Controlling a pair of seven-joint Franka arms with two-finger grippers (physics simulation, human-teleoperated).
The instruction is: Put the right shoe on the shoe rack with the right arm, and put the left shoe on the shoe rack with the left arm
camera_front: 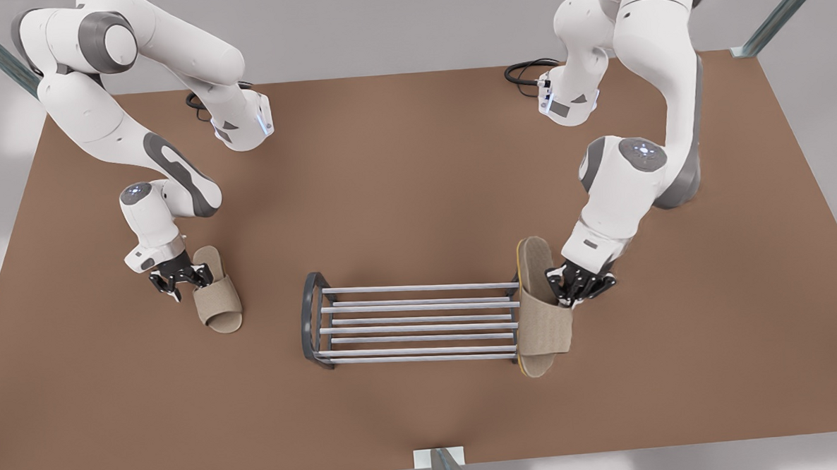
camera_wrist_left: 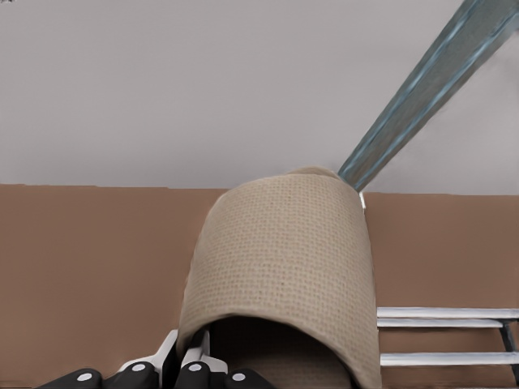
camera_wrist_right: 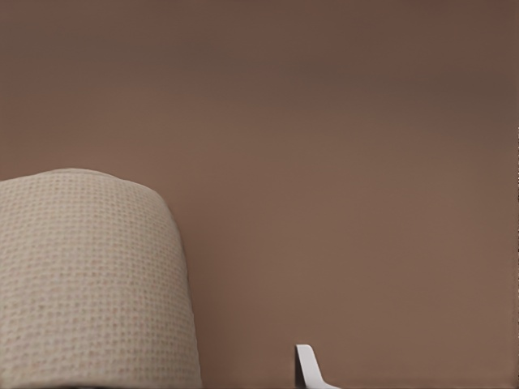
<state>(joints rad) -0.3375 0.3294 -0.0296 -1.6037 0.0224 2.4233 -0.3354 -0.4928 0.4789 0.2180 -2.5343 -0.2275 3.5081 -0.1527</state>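
shoe rack [camera_front: 415, 323] bars run along front view's left-right axis.

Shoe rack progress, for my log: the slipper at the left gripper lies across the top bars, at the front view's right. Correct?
Not across the bars: the front view shows the slipper beside the end frame of the shoe rack, at the left gripper.

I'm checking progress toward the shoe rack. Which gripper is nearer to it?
Left. The left gripper, holding its slipper, is beside the shoe rack at the front view's right end; the right gripper, open at the other slipper, is well off the opposite end.
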